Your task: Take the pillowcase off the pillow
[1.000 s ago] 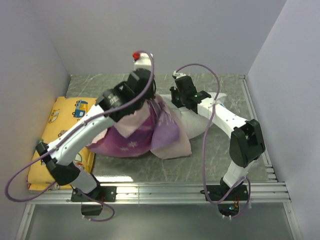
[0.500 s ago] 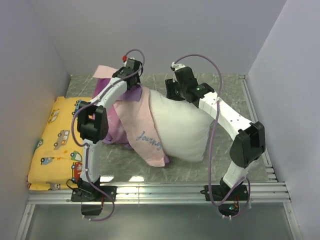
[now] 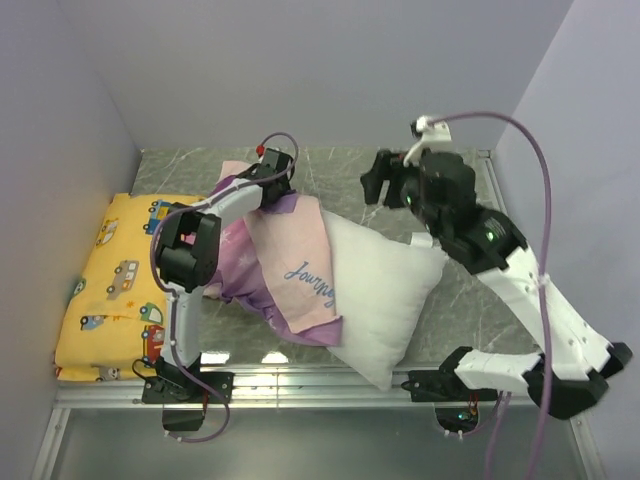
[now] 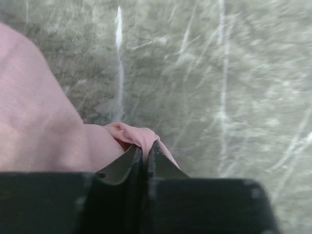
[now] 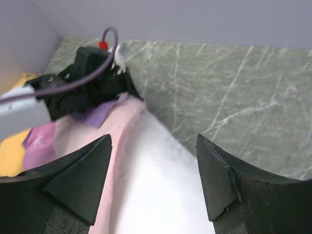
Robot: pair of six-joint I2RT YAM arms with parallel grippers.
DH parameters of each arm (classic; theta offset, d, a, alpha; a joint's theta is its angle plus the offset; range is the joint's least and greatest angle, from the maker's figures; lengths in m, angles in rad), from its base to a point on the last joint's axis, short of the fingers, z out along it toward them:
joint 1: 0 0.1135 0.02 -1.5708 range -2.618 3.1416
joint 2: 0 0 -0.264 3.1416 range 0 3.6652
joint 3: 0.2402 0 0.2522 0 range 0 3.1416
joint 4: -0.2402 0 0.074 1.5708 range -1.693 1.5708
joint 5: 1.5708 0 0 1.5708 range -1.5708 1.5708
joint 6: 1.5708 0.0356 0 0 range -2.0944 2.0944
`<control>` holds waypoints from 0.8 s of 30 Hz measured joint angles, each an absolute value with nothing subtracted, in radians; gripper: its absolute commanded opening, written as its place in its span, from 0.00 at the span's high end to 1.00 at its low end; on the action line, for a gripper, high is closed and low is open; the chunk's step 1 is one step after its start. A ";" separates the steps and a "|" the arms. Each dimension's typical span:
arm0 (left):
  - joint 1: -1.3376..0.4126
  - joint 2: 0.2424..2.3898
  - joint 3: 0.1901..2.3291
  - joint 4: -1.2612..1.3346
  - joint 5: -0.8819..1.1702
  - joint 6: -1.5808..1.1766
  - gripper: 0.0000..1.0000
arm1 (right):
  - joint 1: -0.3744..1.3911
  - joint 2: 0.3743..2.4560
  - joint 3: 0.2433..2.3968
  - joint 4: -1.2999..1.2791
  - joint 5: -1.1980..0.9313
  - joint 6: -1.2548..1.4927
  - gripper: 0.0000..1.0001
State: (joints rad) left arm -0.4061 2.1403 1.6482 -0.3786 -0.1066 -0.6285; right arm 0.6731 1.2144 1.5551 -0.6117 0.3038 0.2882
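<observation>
On the far side of the desk (image 3: 450, 310), a fold of the pillowcase (image 4: 44, 122) is clamped between the left fingers (image 4: 145, 152), evidently to anchor it while the pillow (image 3: 375, 290) is drawn out. The right fingers (image 3: 378, 185) are held spread and empty above the pillow, whose left edge is overlapped by the pillowcase.

You're seeing a purple pillowcase (image 3: 295, 250) showing its pale pink inside, a plain white pillow (image 3: 380, 290), a yellow vehicle-print cushion (image 3: 110, 280), and a grey-veined table (image 3: 450, 310).
</observation>
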 measured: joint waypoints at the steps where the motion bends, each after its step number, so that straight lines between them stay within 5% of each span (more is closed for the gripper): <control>1: -0.406 2.130 1.649 -0.379 -0.103 -0.638 0.84 | 0.699 1.170 1.502 -0.599 0.319 0.310 0.23; 6: -0.406 2.108 1.707 -0.407 -0.101 -0.645 0.54 | 0.833 1.010 1.138 -0.586 0.367 0.451 0.21; 8: -0.406 2.105 1.753 -0.429 -0.101 -0.636 0.36 | 0.872 1.005 1.004 -0.577 0.366 0.505 0.18; 12: -0.406 2.051 1.798 -0.456 -0.099 -0.598 0.19 | 0.898 1.095 0.855 -0.488 0.371 0.559 0.15; 15: -0.409 1.968 1.807 -0.480 -0.101 -0.565 0.16 | 0.889 1.155 0.853 -0.421 0.414 0.571 0.40; 16: -0.411 1.932 1.810 -0.491 -0.102 -0.551 0.16 | 0.884 1.172 0.857 -0.404 0.429 0.574 0.75; 18: -0.419 1.851 1.819 -0.506 -0.110 -0.518 0.14 | 0.865 1.203 0.859 -0.374 0.444 0.579 0.94; 24: -0.524 1.537 1.641 -0.488 -0.156 -0.461 0.11 | 0.771 1.208 0.859 -0.334 0.427 0.578 1.00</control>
